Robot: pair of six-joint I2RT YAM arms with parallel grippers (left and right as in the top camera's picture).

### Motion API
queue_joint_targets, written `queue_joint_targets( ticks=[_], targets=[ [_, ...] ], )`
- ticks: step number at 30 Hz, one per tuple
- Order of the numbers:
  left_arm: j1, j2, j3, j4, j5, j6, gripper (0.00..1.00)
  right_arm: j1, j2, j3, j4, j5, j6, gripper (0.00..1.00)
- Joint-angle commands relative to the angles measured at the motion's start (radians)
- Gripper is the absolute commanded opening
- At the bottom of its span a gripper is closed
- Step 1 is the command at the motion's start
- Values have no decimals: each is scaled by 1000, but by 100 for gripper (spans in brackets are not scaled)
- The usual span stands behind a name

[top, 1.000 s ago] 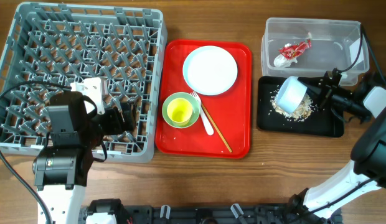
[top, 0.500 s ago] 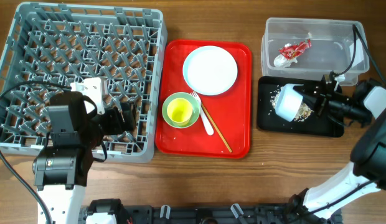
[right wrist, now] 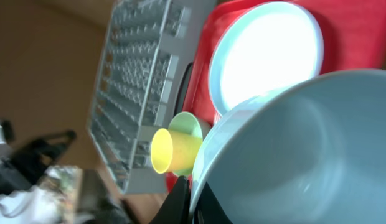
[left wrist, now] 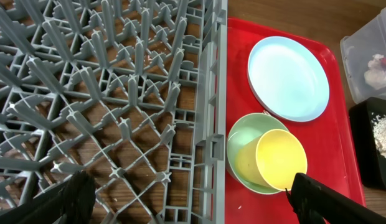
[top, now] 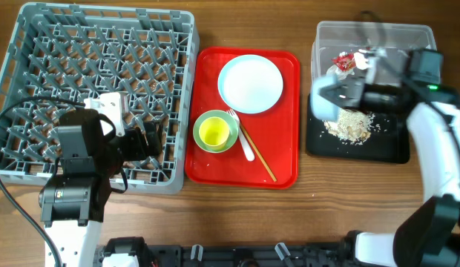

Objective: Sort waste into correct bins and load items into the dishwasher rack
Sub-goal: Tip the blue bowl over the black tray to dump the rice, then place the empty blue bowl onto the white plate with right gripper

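Note:
My right gripper is shut on the rim of the pale blue-white bowl, held on its side above the left end of the black tray; the bowl fills the lower right of the right wrist view. Beige food scraps lie in the black tray. The red-and-white wrapper lies in the clear tub. The red tray holds the white plate, the green bowl with the yellow cup in it, the white spoon and chopsticks. My left gripper is open over the grey rack.
The rack's right wall stands next to the red tray's left edge. The left arm's body overhangs the rack's front left corner. Bare wooden table lies in front of the trays.
My right gripper has lifted the blue-white bowl off the scraps and swung it left and up, towards the black tray's left end. The left arm has not moved.

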State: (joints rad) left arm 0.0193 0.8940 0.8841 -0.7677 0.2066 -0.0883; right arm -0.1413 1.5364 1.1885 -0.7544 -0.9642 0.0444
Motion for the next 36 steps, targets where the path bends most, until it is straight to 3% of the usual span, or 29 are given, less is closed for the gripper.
queue_joint_targets(
  ticks=[1,8,16,24,31,36],
  targets=[
    [-5,4,19,0,2,-6,100,194,-29,17,141,247,133,4],
    [-5,4,19,-1,2,-6,100,505,13,16,386,721,108,5],
    [-5,4,19,-5,2,-6,100,651,153,16,541,883,37,4],
    [-5,4,19,-15,2,-6,100,653,370,16,646,826,69,4],
    [-5,4,19,-17,3,-6,100,653,414,16,629,796,114,5],
    [-5,4,19,-19,2,-6,100,653,406,23,624,719,115,30]
  ],
)
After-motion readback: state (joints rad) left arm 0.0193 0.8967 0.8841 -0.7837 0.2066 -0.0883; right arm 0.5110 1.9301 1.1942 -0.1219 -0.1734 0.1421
